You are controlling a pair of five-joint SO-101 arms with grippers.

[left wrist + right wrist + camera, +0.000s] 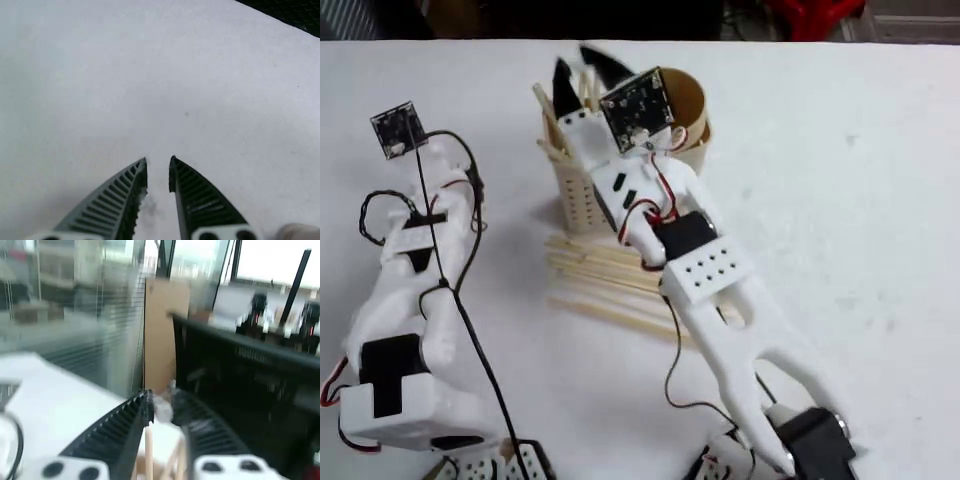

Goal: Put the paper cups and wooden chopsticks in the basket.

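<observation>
Looking down on a white table (860, 220) and finding a cream, perforated plastic basket (578, 200) standing upright toward its far side, with several pale wooden chopsticks (546, 115) poking up out of it at slants. Noting a paper cup (692, 112), brown inside and pale outside, partly covered by the wrist camera (638, 105) of the right arm (730, 320); not managing to tell whether cup and basket are touching. Seeing a loose bundle of chopsticks (600, 275) lying flat on the table just in front of the basket, partly tucked under the right arm. Finding the right gripper (585, 72) hanging over the basket's mouth with black fingers only slightly parted, clamping nothing, and with one upright stick rising in the gap between them. Spotting the left arm (410, 290) folded back at the table's left side, well apart from basket, cup and bundle. Watching the left gripper (157, 161) hovering close above bare tabletop, ribbed grey fingers parted by only a narrow slit and holding nothing.
</observation>
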